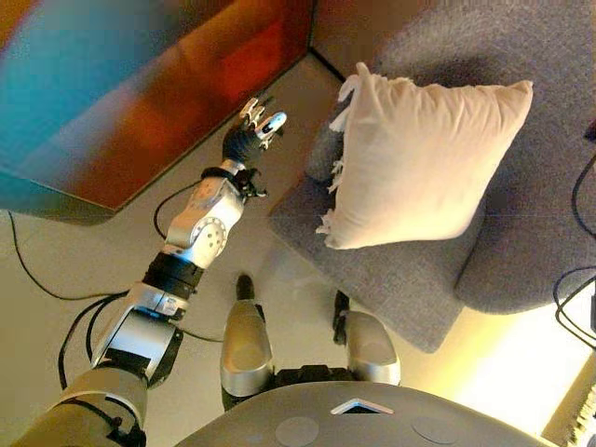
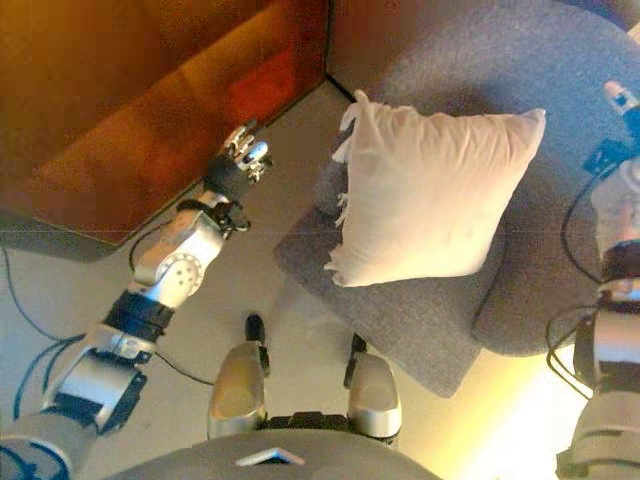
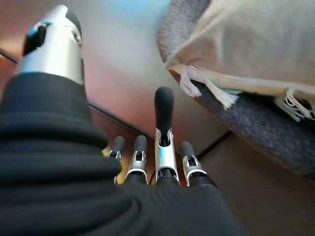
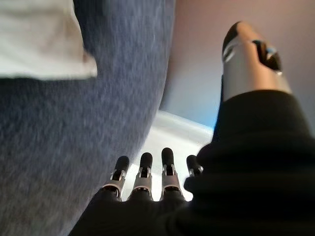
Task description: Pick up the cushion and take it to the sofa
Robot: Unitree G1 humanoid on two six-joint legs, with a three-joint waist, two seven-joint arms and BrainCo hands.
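Note:
A cream cushion with a fringed edge stands leaning against the back of a grey upholstered seat. My left hand is raised over the floor to the left of the cushion, apart from it, fingers relaxed and holding nothing. In the left wrist view, past the fingers, the cushion's fringe overhangs the seat edge. My right hand shows at the far right, beside the seat's back and to the right of the cushion. In its wrist view the straight fingers are empty, with a cushion corner beyond.
A reddish wooden panel runs along the left, meeting the wall in a corner behind the seat. Pale floor lies between the panel and the seat front. The seat's curved grey back wraps round behind the cushion.

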